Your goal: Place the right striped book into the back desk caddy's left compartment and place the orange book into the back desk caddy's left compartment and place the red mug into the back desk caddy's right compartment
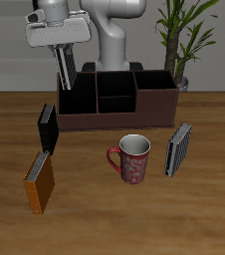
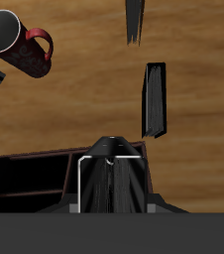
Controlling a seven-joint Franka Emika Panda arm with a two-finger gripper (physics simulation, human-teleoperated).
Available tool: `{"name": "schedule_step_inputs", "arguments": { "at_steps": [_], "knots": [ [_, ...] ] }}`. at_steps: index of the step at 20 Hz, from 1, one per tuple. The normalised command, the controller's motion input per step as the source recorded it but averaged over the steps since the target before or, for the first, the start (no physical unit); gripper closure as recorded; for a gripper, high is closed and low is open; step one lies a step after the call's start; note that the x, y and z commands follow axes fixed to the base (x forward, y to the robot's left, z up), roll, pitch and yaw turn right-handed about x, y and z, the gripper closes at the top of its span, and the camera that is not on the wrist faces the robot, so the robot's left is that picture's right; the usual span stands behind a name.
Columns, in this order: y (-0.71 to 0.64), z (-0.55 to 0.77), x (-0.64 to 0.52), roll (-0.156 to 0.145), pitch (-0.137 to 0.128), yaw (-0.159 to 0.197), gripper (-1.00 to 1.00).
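My gripper (image 1: 58, 48) is shut on the right striped book (image 1: 65, 72), a slim dull dark book that hangs tilted. Its lower end is at the rim of the left compartment (image 1: 77, 100) of the back desk caddy (image 1: 114, 121). The held book fills the near part of the wrist view (image 2: 112, 179), beside the caddy (image 2: 30, 179). The orange book (image 1: 40, 182) leans near the table's front edge. The red mug (image 1: 132, 157) stands upright in front of the caddy and also shows in the wrist view (image 2: 20, 45). The right compartment (image 1: 156, 95) holds nothing.
A plain black book (image 1: 47, 129) stands just in front of the caddy's low end and also shows in the wrist view (image 2: 156, 99). A paler striped book (image 1: 178, 149) stands beside the mug. A potted plant (image 1: 179, 40) is behind the caddy.
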Motion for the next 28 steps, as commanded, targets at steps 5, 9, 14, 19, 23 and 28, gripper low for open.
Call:
{"name": "schedule_step_inputs", "arguments": {
  "at_steps": [5, 9, 14, 19, 23, 28],
  "knots": [
    [0.07, -0.07, -0.25, 0.021, 0.015, 0.011, 1.00],
    [0.03, -0.07, -0.15, -0.003, 0.016, 0.006, 1.00],
    [-0.08, -0.05, -0.02, -0.049, -0.007, 0.012, 1.00],
    [-0.10, -0.08, 0.08, -0.049, 0.026, -0.023, 1.00],
    [0.04, -0.10, 0.01, -0.007, 0.027, -0.014, 1.00],
    [0.02, -0.07, -0.03, 0.002, 0.029, -0.016, 1.00]
  ]
}}
